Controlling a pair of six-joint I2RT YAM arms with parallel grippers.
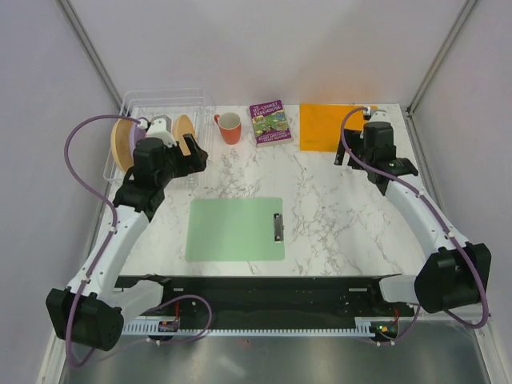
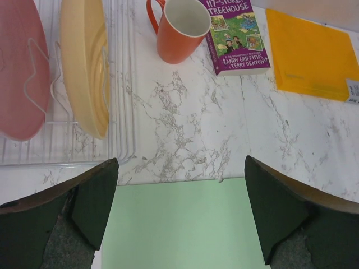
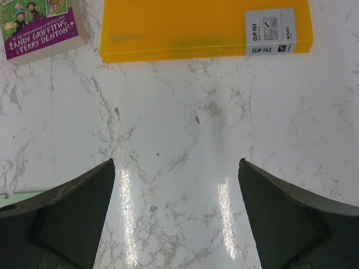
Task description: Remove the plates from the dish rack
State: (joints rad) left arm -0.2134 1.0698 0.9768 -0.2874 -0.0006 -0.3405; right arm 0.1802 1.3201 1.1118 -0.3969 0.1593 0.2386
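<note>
The clear dish rack (image 1: 164,100) stands at the table's back left. A tan plate (image 1: 122,144) stands on edge at the rack's left end, a yellow-orange plate (image 1: 184,130) near its right end. My left gripper (image 1: 190,160) hovers over the rack's right front corner. In the left wrist view a pink plate (image 2: 19,73) and a pale yellow plate (image 2: 84,61) stand upright in the rack (image 2: 120,84), ahead and to the left of my left gripper (image 2: 180,185), which is open and empty. My right gripper (image 1: 376,162) (image 3: 176,168) hangs open and empty over bare marble at the back right.
An orange-red mug (image 1: 230,127) (image 2: 176,31) stands just right of the rack, then a purple book (image 1: 270,122) (image 2: 235,33) and a yellow clip file (image 1: 328,126) (image 3: 202,28). A green clipboard (image 1: 236,229) (image 2: 179,224) lies at the table's front, left of centre.
</note>
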